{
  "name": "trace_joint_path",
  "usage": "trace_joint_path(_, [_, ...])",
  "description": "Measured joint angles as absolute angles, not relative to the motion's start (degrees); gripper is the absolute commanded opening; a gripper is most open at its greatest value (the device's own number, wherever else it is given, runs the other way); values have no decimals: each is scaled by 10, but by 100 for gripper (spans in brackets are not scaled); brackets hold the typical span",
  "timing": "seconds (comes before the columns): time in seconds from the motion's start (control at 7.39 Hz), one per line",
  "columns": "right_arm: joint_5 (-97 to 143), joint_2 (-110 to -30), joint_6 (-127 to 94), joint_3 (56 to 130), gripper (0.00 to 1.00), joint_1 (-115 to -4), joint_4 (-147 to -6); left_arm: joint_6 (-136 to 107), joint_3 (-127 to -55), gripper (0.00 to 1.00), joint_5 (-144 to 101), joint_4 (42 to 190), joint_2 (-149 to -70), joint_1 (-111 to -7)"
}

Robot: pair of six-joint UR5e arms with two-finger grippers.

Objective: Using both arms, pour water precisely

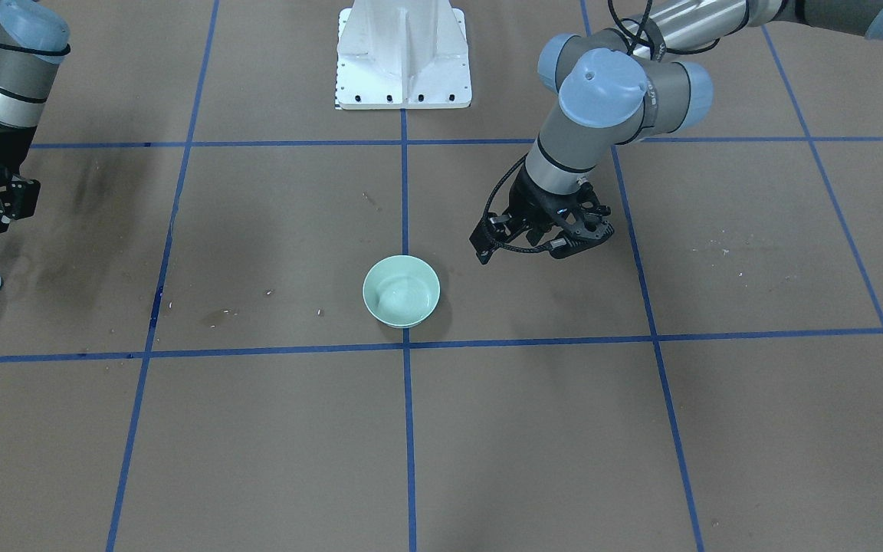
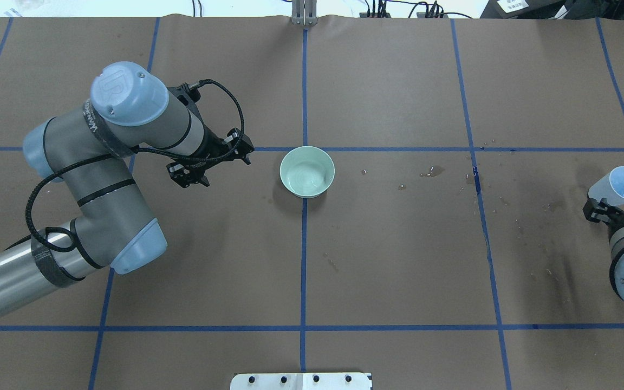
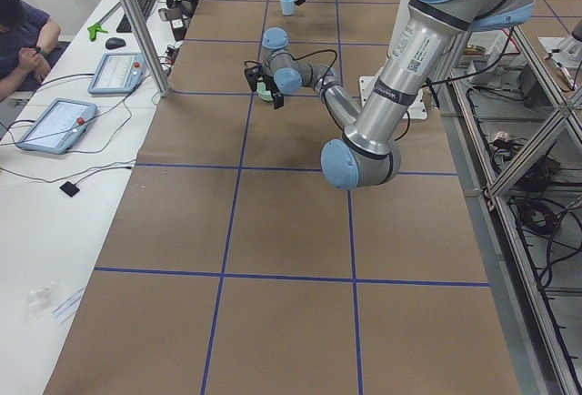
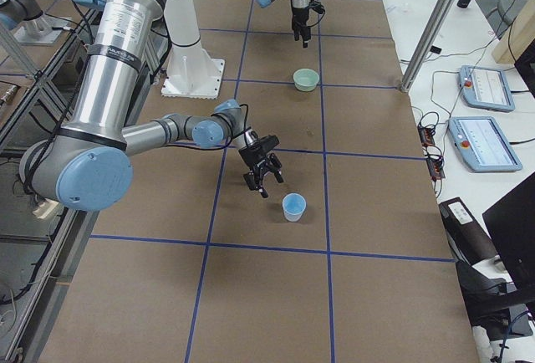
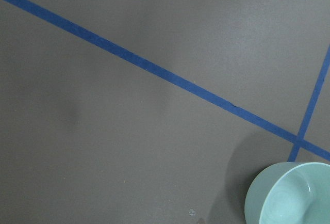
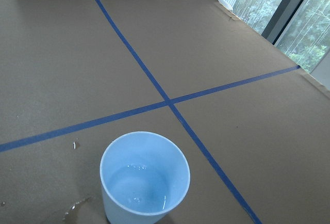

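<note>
Your water (image 6: 138, 187) sits as a shallow, glinting pool in the bottom of the pale blue cup (image 6: 111, 203). The cup stands upright on the brown paper-covered tabletop (image 2: 398, 260), far out on the robot's right side. A few wet marks (image 6: 77, 207) shine on the paper just beside its base. The right gripper (image 4: 264, 187) hangs near that cup but apart from it. Its fingers are spread wide and there is nothing between them. Well apart from the cup, a mint-green bowl (image 2: 289, 164) rests on the centre line of blue tape (image 2: 304, 260), with its rim just beside a crossing of the tape lines. Faint shiny rings show inside the bowl, but you cannot tell for certain from these views that it holds water. The left gripper (image 2: 212, 162) is just beside the bowl on the robot's left, pointing down above the tabletop and touching nothing. Its jaws stand wide apart. Its wrist camera shows only paper, tape and an edge of the bowl. Small damp spots (image 2: 434, 171) dot the paper between the bowl and the cup.
</note>
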State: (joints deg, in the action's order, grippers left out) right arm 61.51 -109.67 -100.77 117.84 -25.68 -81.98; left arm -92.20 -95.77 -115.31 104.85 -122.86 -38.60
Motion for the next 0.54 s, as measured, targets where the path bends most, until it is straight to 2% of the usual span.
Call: trace_joint_path(0.54, [518,-1054,-1052,1112,97,-240,-849,-922,-963,100,-1153,1049,-1220,-386])
